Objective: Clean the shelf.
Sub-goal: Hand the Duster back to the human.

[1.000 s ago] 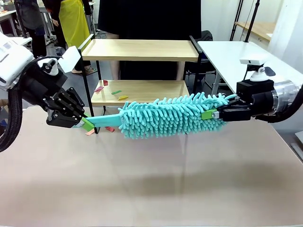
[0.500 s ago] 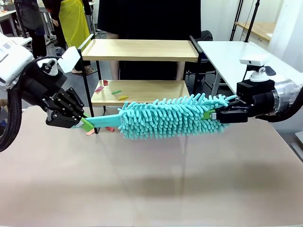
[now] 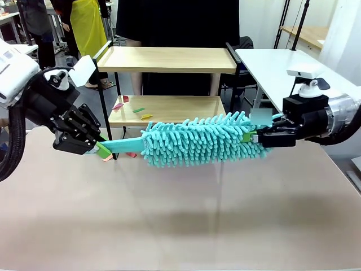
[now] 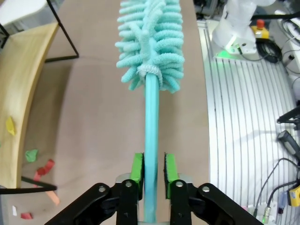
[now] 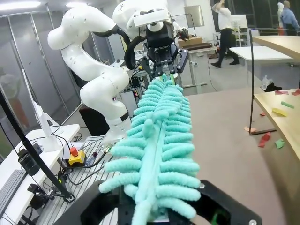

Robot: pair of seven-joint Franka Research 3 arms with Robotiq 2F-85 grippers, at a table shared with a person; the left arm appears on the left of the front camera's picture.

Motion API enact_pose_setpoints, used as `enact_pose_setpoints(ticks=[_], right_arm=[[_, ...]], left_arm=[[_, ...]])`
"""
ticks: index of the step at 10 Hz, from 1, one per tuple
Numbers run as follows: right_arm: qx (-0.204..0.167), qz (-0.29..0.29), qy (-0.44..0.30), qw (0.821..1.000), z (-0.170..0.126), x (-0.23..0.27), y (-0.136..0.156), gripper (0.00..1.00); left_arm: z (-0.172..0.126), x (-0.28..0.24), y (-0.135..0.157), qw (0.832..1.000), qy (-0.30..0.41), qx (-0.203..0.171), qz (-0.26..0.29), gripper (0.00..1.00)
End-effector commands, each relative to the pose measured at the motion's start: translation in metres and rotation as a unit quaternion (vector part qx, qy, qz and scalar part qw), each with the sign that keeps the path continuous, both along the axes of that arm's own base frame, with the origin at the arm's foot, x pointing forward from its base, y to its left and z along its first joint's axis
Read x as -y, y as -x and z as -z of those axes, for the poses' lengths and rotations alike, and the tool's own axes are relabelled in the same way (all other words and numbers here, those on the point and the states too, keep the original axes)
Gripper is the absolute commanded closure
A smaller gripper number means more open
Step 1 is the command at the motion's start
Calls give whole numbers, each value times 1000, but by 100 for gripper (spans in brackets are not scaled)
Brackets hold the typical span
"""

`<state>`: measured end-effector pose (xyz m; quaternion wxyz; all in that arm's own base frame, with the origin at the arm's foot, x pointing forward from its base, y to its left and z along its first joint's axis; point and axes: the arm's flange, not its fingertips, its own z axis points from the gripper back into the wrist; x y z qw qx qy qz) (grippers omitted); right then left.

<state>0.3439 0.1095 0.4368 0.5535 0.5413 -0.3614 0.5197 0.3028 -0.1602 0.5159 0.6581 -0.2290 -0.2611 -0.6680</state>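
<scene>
The right gripper (image 3: 254, 136) pinches the teal duster (image 3: 197, 140) by its tip while the left gripper (image 4: 153, 168) stands parted around the handle, apparently handing it over, before the scrap-littered shelf (image 3: 169, 59) beyond.

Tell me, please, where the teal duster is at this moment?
In the front view the teal duster hangs level above the table, just in front of the shelf, spanning between the left gripper and right gripper.

Shelf (image 3: 169, 59), upper centre of frame: top board bare; lower board carries coloured paper scraps (image 3: 138, 110) at left. Brown table (image 3: 180, 214) fills lower frame.
</scene>
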Motion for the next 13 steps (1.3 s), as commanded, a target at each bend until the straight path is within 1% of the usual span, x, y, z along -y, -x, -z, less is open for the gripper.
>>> enact_pose_setpoints(ticks=[1, 2, 3, 5, 6, 7, 8, 9, 11, 13], right_arm=[[-4, 1, 0, 1000, -1, 0, 0, 100], [-4, 1, 0, 1000, -1, 0, 0, 100], [-4, 1, 0, 1000, -1, 0, 0, 100], [-4, 1, 0, 1000, -1, 0, 0, 100], [-4, 1, 0, 1000, -1, 0, 0, 100], [-4, 1, 0, 1000, -1, 0, 0, 100], [-4, 1, 0, 1000, -1, 0, 0, 100], [-4, 1, 0, 1000, -1, 0, 0, 100], [-4, 1, 0, 1000, -1, 0, 0, 100], [-4, 1, 0, 1000, -1, 0, 0, 100]], left_arm=[[-12, -6, 3, 998, 61, -30, 12, 0], [-21, -19, 1, 993, 110, -50, 3, 25], [-29, -36, 0, 988, 144, -52, -4, 0], [-39, -75, -5, 975, 210, -65, -8, 0], [-43, -105, -9, 968, 244, -64, -15, 0], [-45, -133, -11, 956, 290, -49, -6, 0], [-44, -166, -11, 948, 316, -23, -9, 0], [-36, -197, -12, 946, 324, -3, -24, 0], [-19, -238, -10, 942, 330, 16, -48, 0], [-18, -248, -5, 939, 336, 39, -52, 0]])
